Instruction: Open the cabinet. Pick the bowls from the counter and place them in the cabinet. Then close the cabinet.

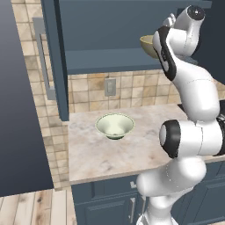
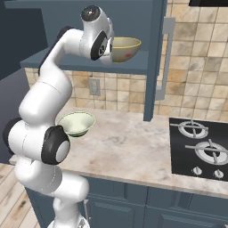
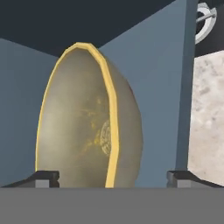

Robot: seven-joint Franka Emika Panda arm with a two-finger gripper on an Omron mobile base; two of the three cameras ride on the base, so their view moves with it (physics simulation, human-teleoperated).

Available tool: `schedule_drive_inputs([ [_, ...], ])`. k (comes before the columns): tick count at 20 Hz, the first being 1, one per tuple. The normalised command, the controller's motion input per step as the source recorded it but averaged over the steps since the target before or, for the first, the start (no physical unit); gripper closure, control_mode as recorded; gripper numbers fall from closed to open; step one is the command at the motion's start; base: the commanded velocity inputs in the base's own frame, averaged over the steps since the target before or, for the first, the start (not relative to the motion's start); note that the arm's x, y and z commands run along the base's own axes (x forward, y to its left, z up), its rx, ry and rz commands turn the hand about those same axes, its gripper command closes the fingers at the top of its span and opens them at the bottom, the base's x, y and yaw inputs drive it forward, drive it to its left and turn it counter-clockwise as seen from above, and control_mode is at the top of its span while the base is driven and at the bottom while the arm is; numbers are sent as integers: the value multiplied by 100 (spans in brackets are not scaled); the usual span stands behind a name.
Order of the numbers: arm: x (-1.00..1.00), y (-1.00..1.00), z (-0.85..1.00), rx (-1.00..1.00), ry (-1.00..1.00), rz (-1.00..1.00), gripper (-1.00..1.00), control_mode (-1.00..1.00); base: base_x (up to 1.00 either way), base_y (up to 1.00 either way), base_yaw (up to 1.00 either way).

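Mustard bowl (image 3: 83, 122) standing between the finger tips (image 3: 43, 178), rim edge-on, one tip to each side at its base. Contact not visible: cannot tell whether clamped on the rim or merely apart around it. Resting on the open cabinet's shelf (image 2: 80, 64), with the gripper (image 2: 109, 46) just in front of it.

Likely rigid, smooth and glazed, so probably slippery; light enough, but liable to chip if dropped. Best taken across the thin rim wall, one finger inside, one outside, squeezed firmly.

Pale cream-green bowl (image 1: 115, 125) well below the fingers, upright on the counter (image 1: 96, 158), not yet moved. Same rim grip advisable there.
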Motion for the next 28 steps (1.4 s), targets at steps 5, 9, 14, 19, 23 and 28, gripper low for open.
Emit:
schedule_drive_inputs([
  [5, -34, 0, 13, -2, -10, 0, -100, -100, 0, 0, 0],
  [9, -54, 2, 64, -14, -19, 0, -100, -100, 0, 0, 0],
  [14, -60, 2, 47, -15, -8, 0, -100, -100, 0, 0, 0],
  [19, -77, 3, 1, -9, 27, 0, -100, -100, 0, 0, 0],
  [23, -95, 0, 0, -5, 40, 6, -100, -100, 0, 0, 0],
  [28, -98, 15, -17, -6, 13, 6, -100, -100, 0, 0, 0],
])
